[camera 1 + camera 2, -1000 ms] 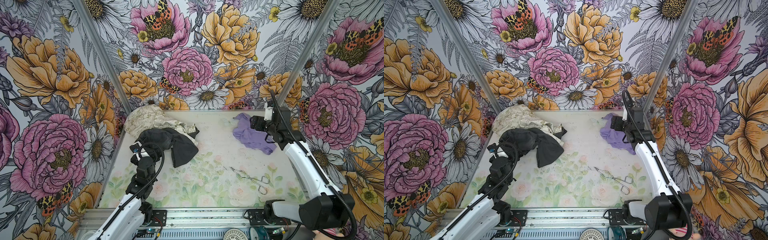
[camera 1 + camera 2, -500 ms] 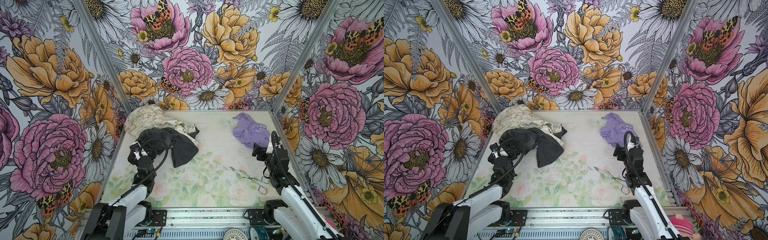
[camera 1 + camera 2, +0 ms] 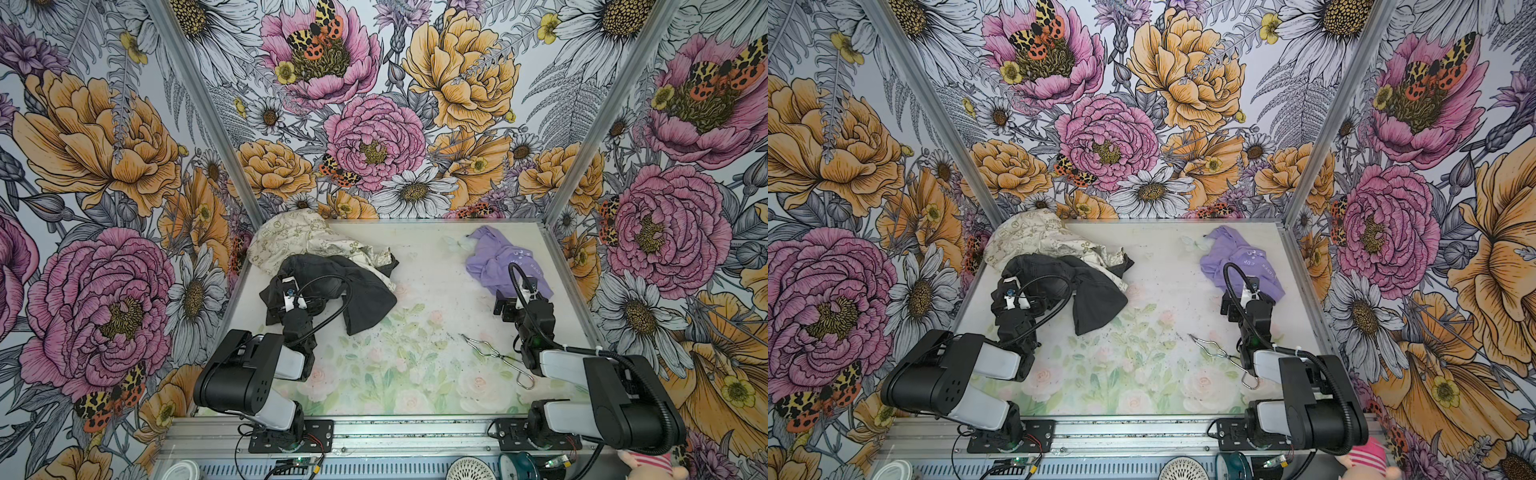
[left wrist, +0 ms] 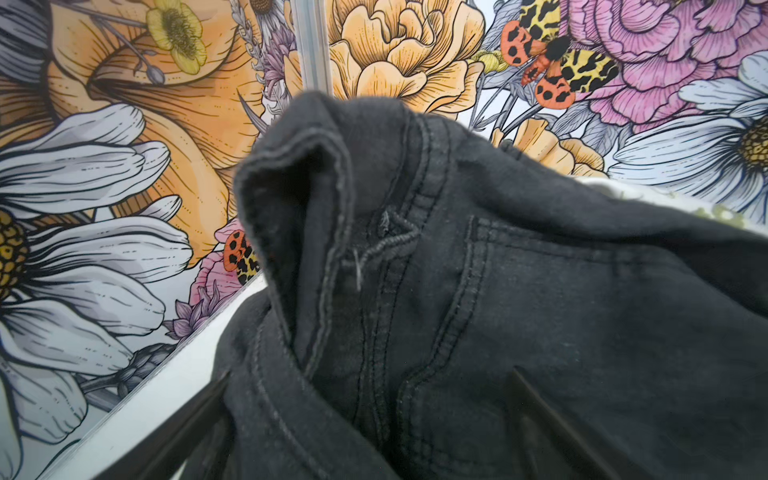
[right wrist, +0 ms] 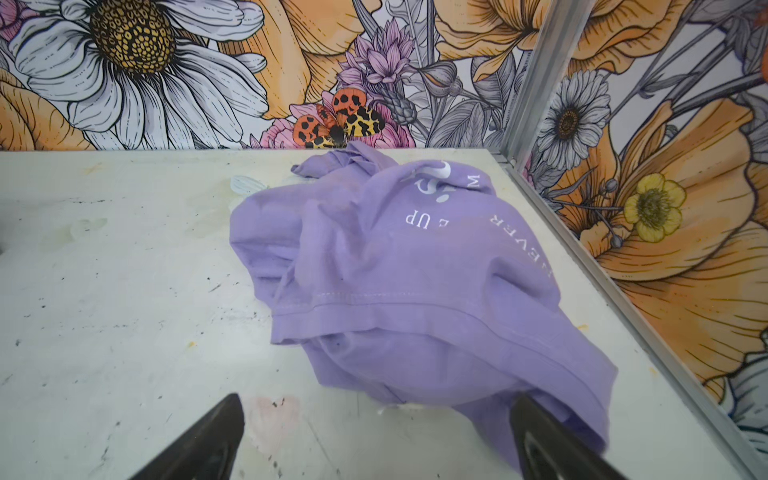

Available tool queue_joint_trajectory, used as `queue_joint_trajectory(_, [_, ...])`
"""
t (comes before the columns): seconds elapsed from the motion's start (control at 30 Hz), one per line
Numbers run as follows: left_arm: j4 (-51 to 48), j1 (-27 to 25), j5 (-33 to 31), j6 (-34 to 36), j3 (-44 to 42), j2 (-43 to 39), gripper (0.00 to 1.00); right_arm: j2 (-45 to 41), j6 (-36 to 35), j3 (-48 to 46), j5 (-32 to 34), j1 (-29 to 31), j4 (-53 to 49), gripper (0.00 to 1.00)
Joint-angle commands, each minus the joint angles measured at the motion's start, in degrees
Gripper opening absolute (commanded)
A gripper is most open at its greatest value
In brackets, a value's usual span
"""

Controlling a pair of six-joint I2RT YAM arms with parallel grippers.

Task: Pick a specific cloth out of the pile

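Note:
The lavender cloth point(image 3: 494, 262) point(image 3: 1233, 262) point(image 5: 407, 266) lies crumpled by itself at the back right of the table, white lettering on it. The pile point(image 3: 328, 259) sits at the back left: a charcoal-black garment point(image 3: 365, 299) point(image 4: 498, 291) over a cream patterned cloth point(image 3: 291, 239). My right gripper point(image 3: 513, 305) point(image 5: 376, 401) is open, low at the cloth's near edge, both fingers clear of it. Over the black garment my left gripper point(image 3: 293, 301) point(image 4: 370, 374) stands open, dark fabric bulging between its fingers.
Metal wire tongs point(image 3: 494, 357) point(image 3: 1221, 353) lie on the table in front of the right gripper, beside its arm. Floral walls close in on three sides, with a metal rail point(image 5: 602, 266) running just right of the lavender cloth.
My right arm has pulled back from the far right corner and folded down, leaving the lavender cloth on the table. The left arm has folded lower, its gripper staying at the black garment.

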Motion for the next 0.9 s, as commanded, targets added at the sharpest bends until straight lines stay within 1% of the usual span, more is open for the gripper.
queue_joint_trajectory(0.0, [0.6,2.3,7.8,-0.3,2.4,2.5,0.99,9.3,-0.7,1.7,-4.2,-2.0,17.1,0.99])
queue_joint_trajectory(0.03, [2.6,2.3,7.4,0.0,2.7,4.0,0.99,6.7,-0.3,2.6,-4.1,-2.2,10.9,1.00])
queue_joint_trajectory(0.07, [-0.5,2.1,7.0,-0.3,3.1,2.8,0.99,5.4,0.3,4.4,-3.3,-2.4,5.8,1.00])
queue_joint_trajectory(0.1, [-4.4,2.1,6.9,-0.5,4.1,1.6,0.99,6.5,0.1,4.8,-3.7,-2.4,5.7,0.99])
queue_joint_trajectory(0.13, [-6.2,2.2,6.8,-0.7,5.3,1.7,0.98,8.1,-0.3,4.8,-4.6,-2.4,9.0,0.99])
queue_joint_trajectory(0.17, [-7.4,2.2,5.9,-0.6,6.8,2.6,0.99,6.7,-0.1,5.2,-4.3,-2.4,5.5,0.99])
queue_joint_trajectory(0.2, [-10.9,2.4,6.1,-1.1,8.0,2.0,0.99,7.2,0.2,5.7,-3.2,-2.4,5.1,1.00])
queue_joint_trajectory(0.23, [-13.0,3.3,7.2,-2.1,8.6,1.4,0.99,7.8,0.7,6.1,-2.1,-2.5,5.9,0.99])
queue_joint_trajectory(0.27, [-14.0,4.2,8.3,-2.7,9.2,1.5,0.99,6.9,1.4,6.7,-0.8,-2.4,2.7,0.99])
queue_joint_trajectory(0.33, [-13.9,5.0,9.2,-3.3,9.1,1.5,0.99,7.5,1.3,6.7,-0.3,-2.4,3.7,0.99])
queue_joint_trajectory(0.37, [-13.8,4.9,9.2,-3.2,9.3,1.7,0.99,7.1,1.4,6.8,-0.2,-2.5,2.7,0.99])
queue_joint_trajectory(0.5, [-13.7,4.6,9.3,-2.9,9.2,1.6,0.99,7.4,1.6,6.0,0.9,-2.5,5.2,1.00])
queue_joint_trajectory(0.77, [-13.9,4.6,9.5,-2.8,9.4,1.7,0.99,7.3,1.7,6.4,1.2,-2.4,4.2,1.00])
queue_joint_trajectory(0.83, [-15.6,6.0,12.6,-3.5,9.9,1.4,0.99,7.3,1.8,6.4,1.1,-2.4,4.2,0.99])
queue_joint_trajectory(0.87, [-15.2,6.0,12.6,-3.5,9.8,1.5,0.99,7.3,1.8,6.4,1.2,-2.3,4.1,1.00])
